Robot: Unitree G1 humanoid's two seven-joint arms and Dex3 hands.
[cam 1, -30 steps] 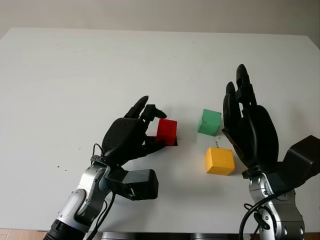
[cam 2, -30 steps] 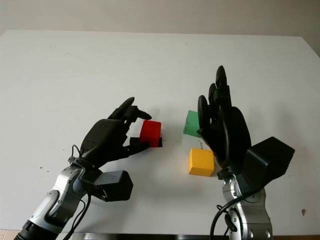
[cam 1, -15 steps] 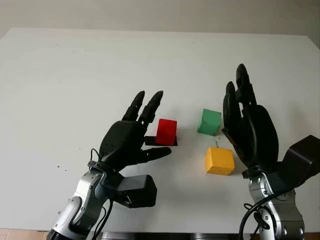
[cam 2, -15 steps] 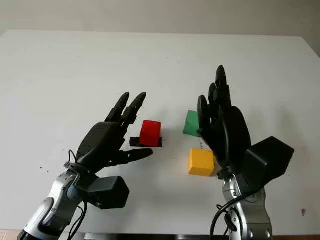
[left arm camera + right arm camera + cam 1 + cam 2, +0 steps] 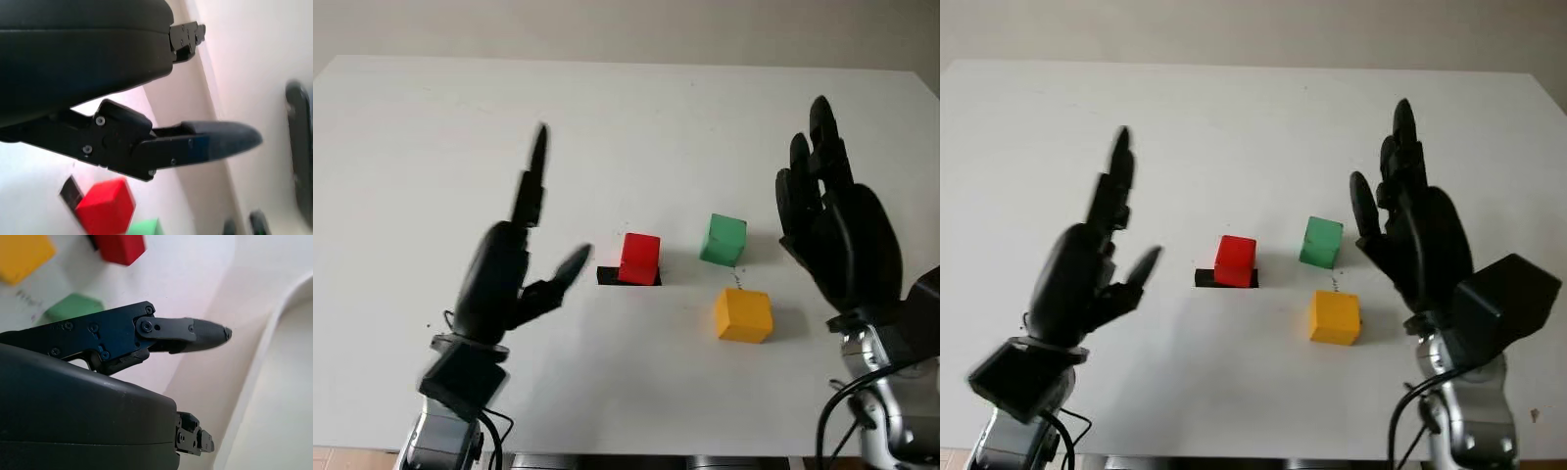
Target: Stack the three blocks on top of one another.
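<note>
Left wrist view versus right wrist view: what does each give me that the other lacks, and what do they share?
Left wrist view: the left hand, open, raised over the table to the left of the blocks. Right wrist view: the right hand, open, raised to the right of the blocks, plus the yellow block. Shared: the red block and the green block, standing apart on the table, nothing stacked yet.

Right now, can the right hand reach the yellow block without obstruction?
Probably yes. The right hand is open, raised beside the yellow block, and nothing lies between them; the green block stands apart behind it.
</note>
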